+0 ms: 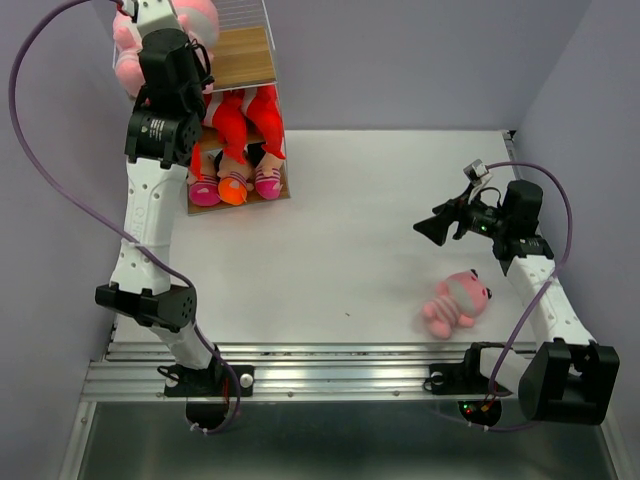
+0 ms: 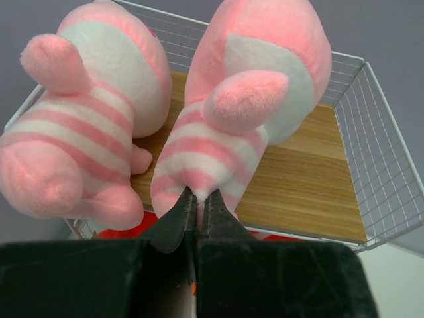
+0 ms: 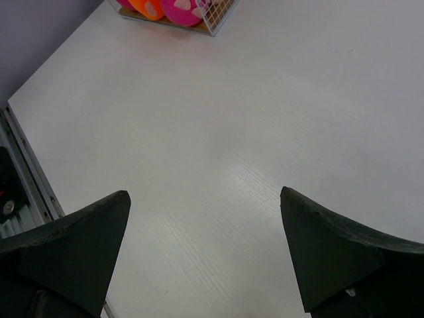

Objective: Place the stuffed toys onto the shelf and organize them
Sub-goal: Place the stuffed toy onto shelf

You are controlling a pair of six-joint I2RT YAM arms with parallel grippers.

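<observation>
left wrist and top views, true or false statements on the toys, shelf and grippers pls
1. The left gripper is shut on a pink striped toy over the top board of the shelf. True.
2. The right gripper holds a toy. False: its jaws stand open and empty above the table.
3. A loose pink toy lies on the table near the right arm. True.
4. The top board is otherwise bare. False: a second striped toy sits beside the held one.
</observation>
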